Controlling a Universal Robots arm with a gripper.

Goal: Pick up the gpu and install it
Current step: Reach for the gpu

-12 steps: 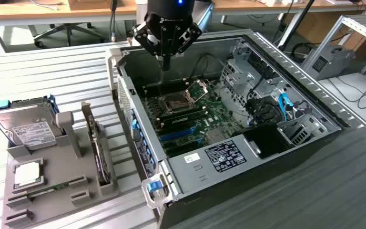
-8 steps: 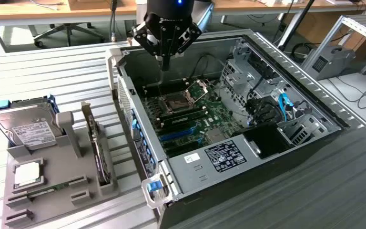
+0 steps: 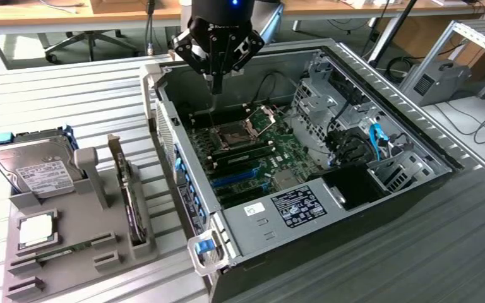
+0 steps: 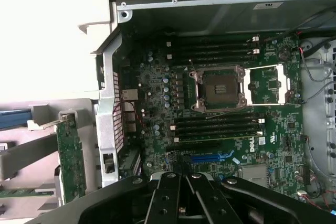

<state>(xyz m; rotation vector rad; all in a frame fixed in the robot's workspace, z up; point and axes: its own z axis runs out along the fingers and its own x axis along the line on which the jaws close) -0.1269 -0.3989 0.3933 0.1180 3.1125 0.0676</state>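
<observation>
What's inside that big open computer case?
A green motherboard with an open processor socket, blue slots, cables and a labelled power supply. The power supply and drive cage cover whatever lies beneath them.

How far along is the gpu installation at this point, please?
Nothing looks done yet: the gpu stands upright in the grey holder beside the open computer case. The end effector hangs shut and empty over the motherboard. Picking up and installing are both left.
</observation>
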